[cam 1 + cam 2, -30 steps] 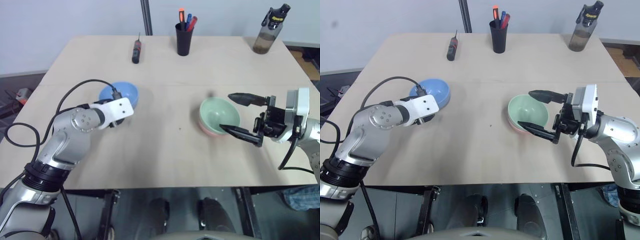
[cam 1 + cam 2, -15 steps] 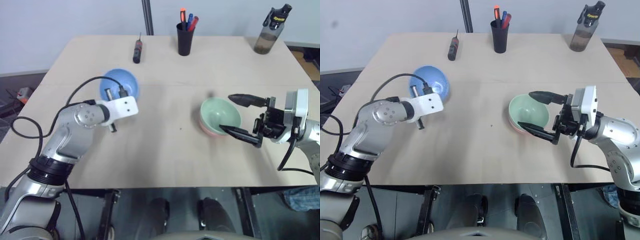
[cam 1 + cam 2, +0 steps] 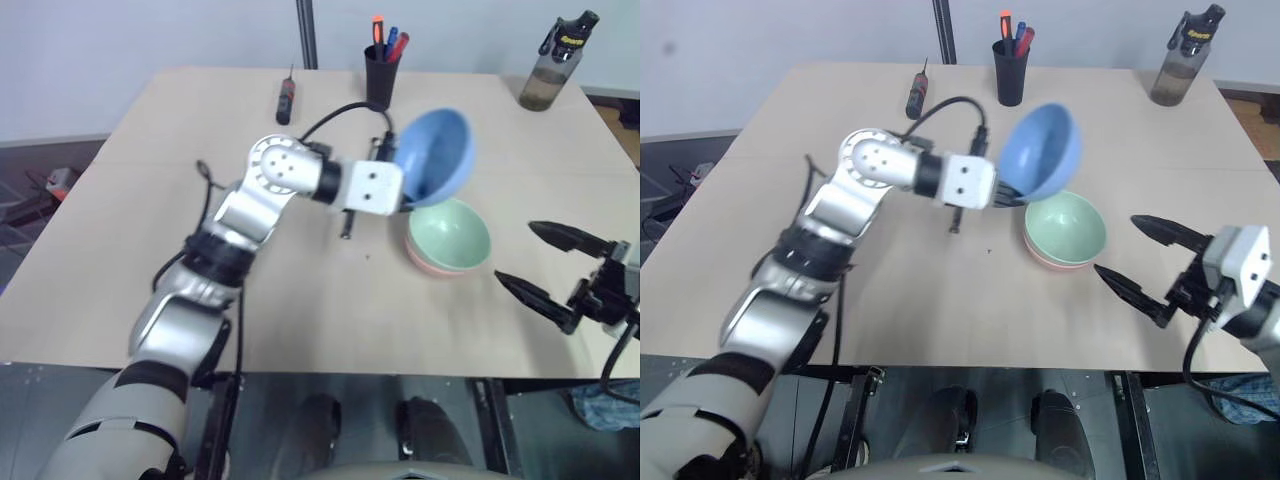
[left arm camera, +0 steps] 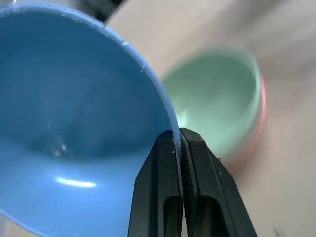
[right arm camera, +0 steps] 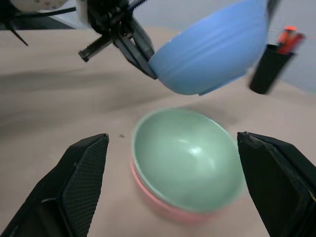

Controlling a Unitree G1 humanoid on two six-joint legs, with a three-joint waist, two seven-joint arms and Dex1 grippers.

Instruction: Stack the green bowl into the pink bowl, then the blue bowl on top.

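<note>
Bowls first: we see the green bowl (image 3: 449, 233) nested inside the pink bowl (image 3: 432, 264), both sitting right of the surface's (image 3: 150, 250) middle, nearer its right edge. The left gripper (image 4: 179, 136) has its fingers (image 4: 200, 168) clamped on the rim of the blue bowl (image 3: 434, 154), holding it tilted in the air just above and behind the stacked pair, not touching them. The right gripper (image 3: 545, 263) sits near the surface's front right corner with its fingers wide apart, empty, pointing toward the stack. We note a pen cup (image 3: 379, 75), screwdriver (image 3: 285, 97) and bottle (image 3: 548, 76) along the far edge.
</note>
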